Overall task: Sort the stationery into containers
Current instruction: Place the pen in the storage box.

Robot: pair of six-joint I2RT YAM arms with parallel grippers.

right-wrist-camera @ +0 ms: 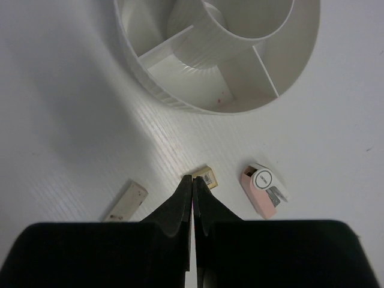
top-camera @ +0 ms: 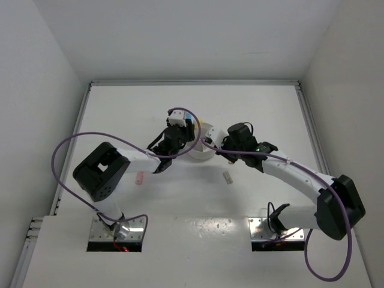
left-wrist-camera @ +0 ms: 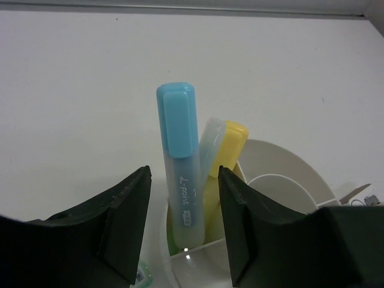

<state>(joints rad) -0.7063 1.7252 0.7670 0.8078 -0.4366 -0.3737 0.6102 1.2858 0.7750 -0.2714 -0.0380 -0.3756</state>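
Marker (left-wrist-camera: 179,144), light blue, upright in organiser (left-wrist-camera: 276,159), cap up; left gripper (left-wrist-camera: 183,180) apart; right gripper (right-wrist-camera: 192,181) together.

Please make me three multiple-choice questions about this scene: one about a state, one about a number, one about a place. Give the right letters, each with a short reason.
1. How do the jaws of the right gripper stand? A) shut B) wide open C) clamped on a marker
2. In the right wrist view, how many blocks lie on the table near the white organiser? A) one B) three C) none
3. Where is the light blue marker? A) flat on the table B) upright in the organiser C) in the right gripper

A: the fingers meet with nothing between.
B: tan block, pink block, pale block.
B: it stands in a compartment beside a yellow marker.
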